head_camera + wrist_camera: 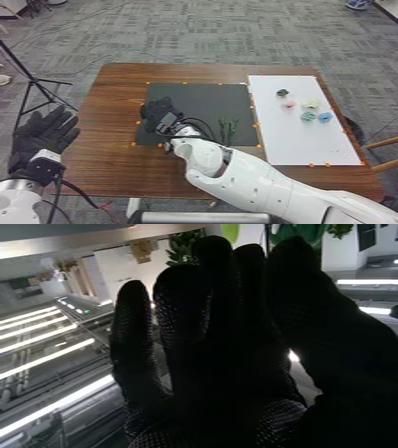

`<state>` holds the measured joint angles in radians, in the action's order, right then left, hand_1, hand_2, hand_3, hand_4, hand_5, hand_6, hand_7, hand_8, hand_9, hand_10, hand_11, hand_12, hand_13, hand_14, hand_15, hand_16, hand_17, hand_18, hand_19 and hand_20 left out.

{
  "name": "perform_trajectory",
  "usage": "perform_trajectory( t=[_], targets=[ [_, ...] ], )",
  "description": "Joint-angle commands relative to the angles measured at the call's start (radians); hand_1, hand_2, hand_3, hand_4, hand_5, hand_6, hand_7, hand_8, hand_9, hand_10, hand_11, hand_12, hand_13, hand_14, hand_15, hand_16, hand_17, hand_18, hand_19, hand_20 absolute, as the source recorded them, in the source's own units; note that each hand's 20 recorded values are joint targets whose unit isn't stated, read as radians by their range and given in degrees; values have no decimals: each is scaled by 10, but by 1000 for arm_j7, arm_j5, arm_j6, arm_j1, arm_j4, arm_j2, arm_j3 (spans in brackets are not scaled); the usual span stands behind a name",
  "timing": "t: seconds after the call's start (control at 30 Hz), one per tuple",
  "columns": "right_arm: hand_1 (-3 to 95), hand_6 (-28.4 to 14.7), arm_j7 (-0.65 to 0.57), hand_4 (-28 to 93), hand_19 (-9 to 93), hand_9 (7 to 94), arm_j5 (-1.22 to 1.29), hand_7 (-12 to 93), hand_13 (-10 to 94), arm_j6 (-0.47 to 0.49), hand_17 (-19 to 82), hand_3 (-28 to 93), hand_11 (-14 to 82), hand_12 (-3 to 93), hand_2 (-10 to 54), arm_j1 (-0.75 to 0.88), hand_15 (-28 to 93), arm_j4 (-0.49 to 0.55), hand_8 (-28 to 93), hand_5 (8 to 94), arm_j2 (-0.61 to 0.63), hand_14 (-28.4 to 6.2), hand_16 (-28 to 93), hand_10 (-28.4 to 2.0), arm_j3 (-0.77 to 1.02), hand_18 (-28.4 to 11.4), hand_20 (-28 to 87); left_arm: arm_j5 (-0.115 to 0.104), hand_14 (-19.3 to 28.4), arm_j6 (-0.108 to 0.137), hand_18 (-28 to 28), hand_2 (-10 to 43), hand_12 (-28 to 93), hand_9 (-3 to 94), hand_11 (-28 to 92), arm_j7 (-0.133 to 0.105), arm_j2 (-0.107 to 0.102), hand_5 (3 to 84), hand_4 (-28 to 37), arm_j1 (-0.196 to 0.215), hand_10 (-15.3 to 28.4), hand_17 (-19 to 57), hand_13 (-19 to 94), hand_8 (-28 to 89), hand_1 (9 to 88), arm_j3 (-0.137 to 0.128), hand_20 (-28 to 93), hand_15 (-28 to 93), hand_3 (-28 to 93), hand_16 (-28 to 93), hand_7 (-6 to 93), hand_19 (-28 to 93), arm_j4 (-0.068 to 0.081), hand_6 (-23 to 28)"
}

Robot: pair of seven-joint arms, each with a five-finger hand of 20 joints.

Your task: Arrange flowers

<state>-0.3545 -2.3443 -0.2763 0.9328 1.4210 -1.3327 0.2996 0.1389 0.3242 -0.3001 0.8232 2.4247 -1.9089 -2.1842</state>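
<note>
Five small flower heads (pixel 311 104) lie on a white board (pixel 302 145), well to the right of the robot's right hand (pixel 160 109); that hand, fingers extended and apparently holding nothing, is over a dark mat (pixel 191 91); green stems (pixel 233 129) rest just right of its wrist; the left hand (pixel 43 131), fingers spread, hangs farther left; to this bystander, arranging looks barely begun, and the next move calls for reaching right toward the flower heads and pinching one gently.
</note>
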Motion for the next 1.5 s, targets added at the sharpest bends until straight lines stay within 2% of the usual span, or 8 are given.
perform_trajectory(
  t=[0.03, 0.13, 0.23, 0.3, 0.43, 0.63, 0.9, 1.5],
  targets=[
    [489, -1, -22, -283, 734, 706, -7, 216, 681, 15, 272, 751, 216, 188, -95, -16, 653, 90, -140, 653, 41, -81, 317, -115, 14, -228, 349, 2, 129, -16, 108, 138, 137, 323, 155, 0, 16, 396, -271, 14, 135, -24, 222, -73, 272, -8, 126, 234, 710, -5, 101, 163, -8, 81],
    [489, -5, -11, -283, 729, 678, 27, 211, 656, 201, 259, 756, 208, 176, -95, 75, 656, 227, -140, 641, 98, -89, 337, -123, 178, -231, 348, 3, 129, -21, 108, 138, 136, 323, 154, 2, 29, 395, -270, 11, 135, -25, 222, -73, 272, -9, 126, 234, 709, -4, 102, 164, -5, 80],
    [474, -14, -15, -283, 728, 640, 47, 197, 625, 186, 244, 772, 200, 167, -95, 172, 673, 337, -134, 622, 191, -107, 325, -135, 309, -236, 349, 8, 130, -21, 108, 138, 137, 323, 154, 3, 35, 395, -270, 31, 136, -25, 221, -73, 272, -27, 126, 234, 709, -4, 101, 165, -15, 81],
    [470, -17, -13, -283, 726, 631, 50, 187, 617, 170, 238, 773, 196, 163, -95, 209, 683, 342, -130, 615, 230, -111, 305, -139, 397, -239, 350, 9, 130, -14, 108, 139, 136, 323, 154, 6, 41, 395, -270, 21, 136, -25, 221, -73, 272, -32, 126, 234, 707, -5, 99, 165, -7, 82],
    [464, -26, -111, -283, 721, 623, 95, 176, 607, 159, 231, 768, 190, 162, -95, 285, 688, 406, -128, 608, 356, -119, 291, -144, 525, -241, 348, 3, 131, -19, 109, 139, 136, 323, 154, -17, 57, 394, -268, 88, 137, -26, 221, -72, 273, -81, 126, 234, 705, -4, 98, 166, -31, 83],
    [464, -37, -217, -283, 712, 593, 115, 163, 584, 295, 222, 764, 173, 155, -95, 484, 676, 519, -123, 596, 489, -131, 268, -155, 768, -243, 343, 2, 133, -29, 110, 139, 136, 324, 153, -24, 65, 394, -267, 130, 137, -27, 221, -71, 272, -111, 126, 234, 704, -4, 98, 168, -47, 83],
    [480, -49, -270, -282, 719, 571, 115, 134, 604, 343, 236, 765, 156, 141, -95, 701, 741, 535, -112, 560, 535, -134, 254, -154, 991, -245, 338, -4, 133, -24, 111, 140, 137, 323, 151, -41, 61, 394, -268, 142, 138, -28, 222, -70, 273, -121, 125, 233, 703, -4, 97, 170, -54, 83],
    [496, -46, -322, -282, 746, 512, 66, 134, 626, 327, 255, 777, 132, 116, -95, 659, 764, 424, -112, 549, 530, -127, 248, -145, 954, -242, 332, -4, 134, -20, 111, 140, 137, 324, 152, -49, 61, 394, -266, 156, 137, -28, 222, -70, 274, -137, 123, 234, 702, -3, 96, 171, -67, 83]
  ],
)
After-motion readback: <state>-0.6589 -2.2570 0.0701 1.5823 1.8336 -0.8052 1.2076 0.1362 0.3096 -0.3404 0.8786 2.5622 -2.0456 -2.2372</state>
